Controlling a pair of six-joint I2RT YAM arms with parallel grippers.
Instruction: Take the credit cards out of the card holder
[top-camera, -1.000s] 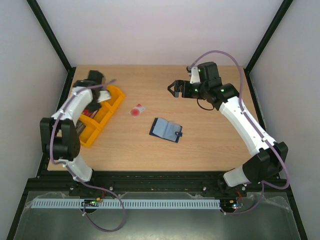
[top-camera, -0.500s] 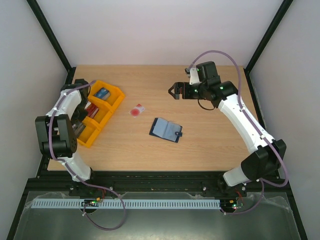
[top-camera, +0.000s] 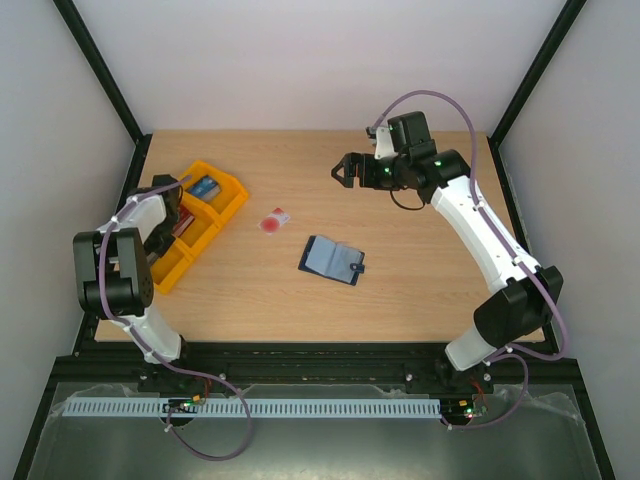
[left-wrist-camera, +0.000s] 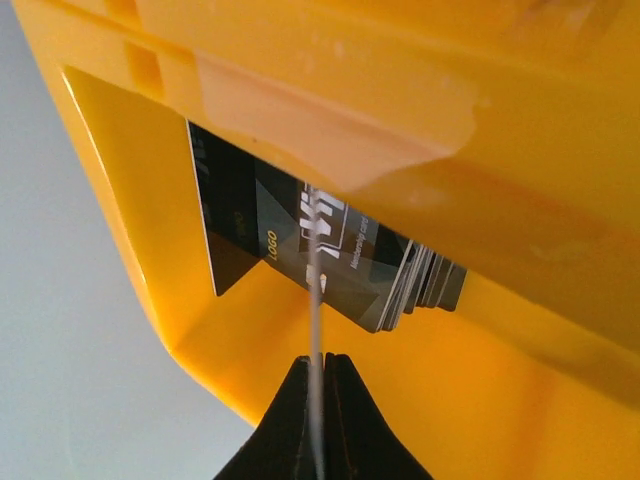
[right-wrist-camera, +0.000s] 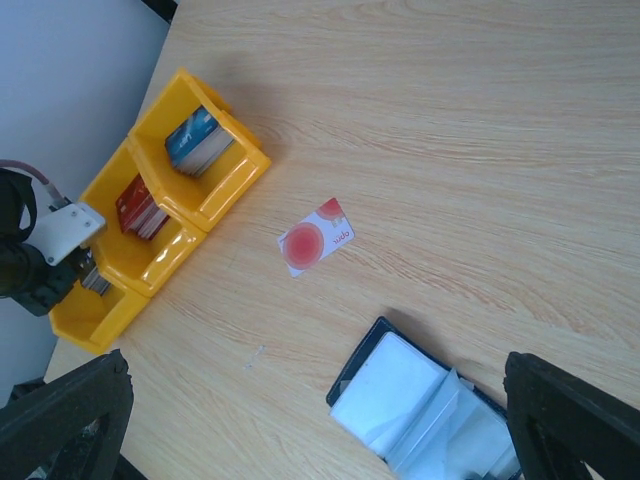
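The navy card holder (top-camera: 332, 259) lies open on the table, its light blue pockets up; it also shows in the right wrist view (right-wrist-camera: 430, 415). A white credit card with a red round mark (top-camera: 274, 220) lies flat left of it (right-wrist-camera: 316, 237). My left gripper (top-camera: 160, 245) is down in the orange tray's nearest compartment, shut (left-wrist-camera: 320, 400) on a thin card (left-wrist-camera: 316, 320) seen edge-on. A stack of dark grey cards (left-wrist-camera: 330, 250) leans in that compartment. My right gripper (top-camera: 345, 172) hangs open and empty above the table behind the holder (right-wrist-camera: 312, 385).
The orange three-compartment tray (top-camera: 238, 195) stands at the left edge, with blue and red card stacks in its other two compartments (right-wrist-camera: 215, 205). Its wall (left-wrist-camera: 500, 150) is close around my left fingers. Black frame posts stand at the table's corners.
My left arm has swung from the tray's far end back and down into its nearest compartment. My right gripper has shifted slightly left and away. The holder and the white card have not moved.
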